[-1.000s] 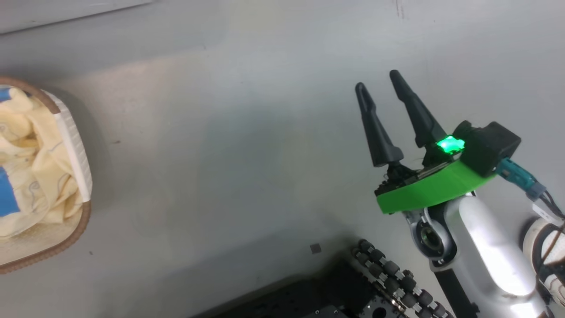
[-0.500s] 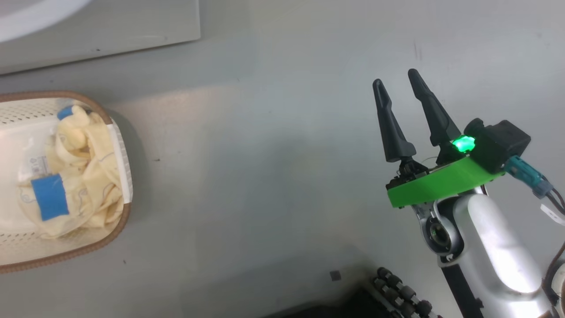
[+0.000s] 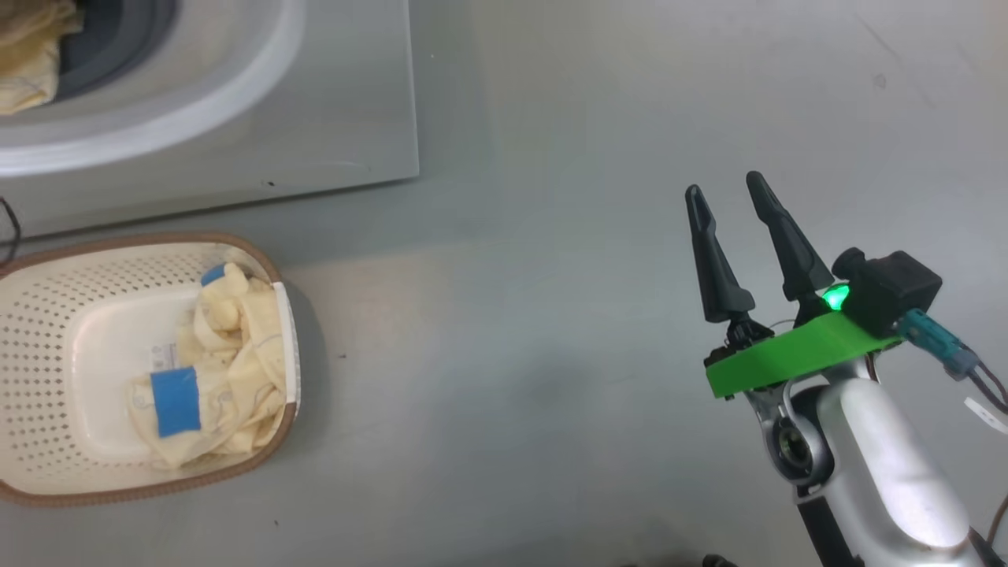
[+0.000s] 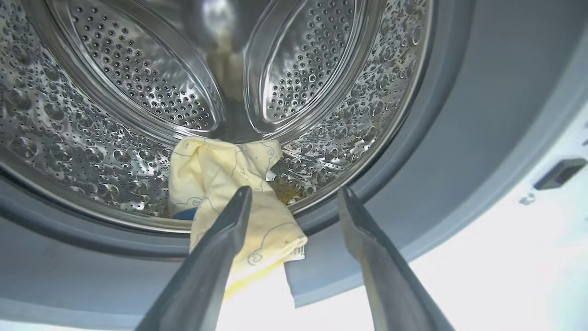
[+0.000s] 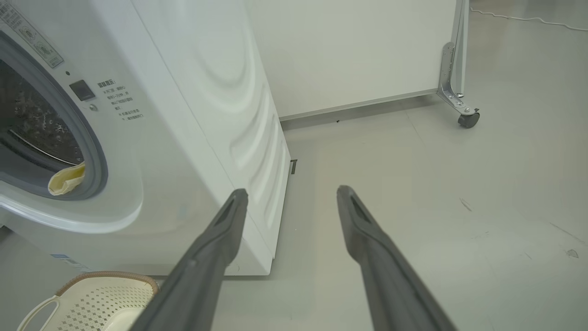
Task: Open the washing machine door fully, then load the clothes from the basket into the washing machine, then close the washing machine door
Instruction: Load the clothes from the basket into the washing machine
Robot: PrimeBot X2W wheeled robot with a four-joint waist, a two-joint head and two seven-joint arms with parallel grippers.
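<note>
The washing machine point(image 3: 315, 134) fills the head view's top left, with one cream-yellow garment point(image 3: 27, 55) draped at its opening. Its door is out of view. Below it on the floor stands the basket point(image 3: 47, 315), holding more of the clothes point(image 3: 228, 370) with a blue patch. My left gripper point(image 4: 295, 191) is open at the drum's point(image 4: 115, 82) mouth. Its left finger crosses in front of a garment point(image 4: 216, 170) hanging over the grey gasket point(image 4: 436, 138), with nothing between the fingers. My right gripper point(image 3: 724, 184) hangs open over bare floor, far right of the basket.
In the right wrist view the washing machine point(image 5: 193, 115) stands to the left, with the draped garment point(image 5: 66, 180) and the basket point(image 5: 92, 299) below it. A white panel on a castor point(image 5: 468, 119) stands behind. Grey floor point(image 3: 512, 354) spreads between basket and right arm.
The head camera has swung, bringing the whole basket and the machine's front into view. The right gripper keeps its open pose.
</note>
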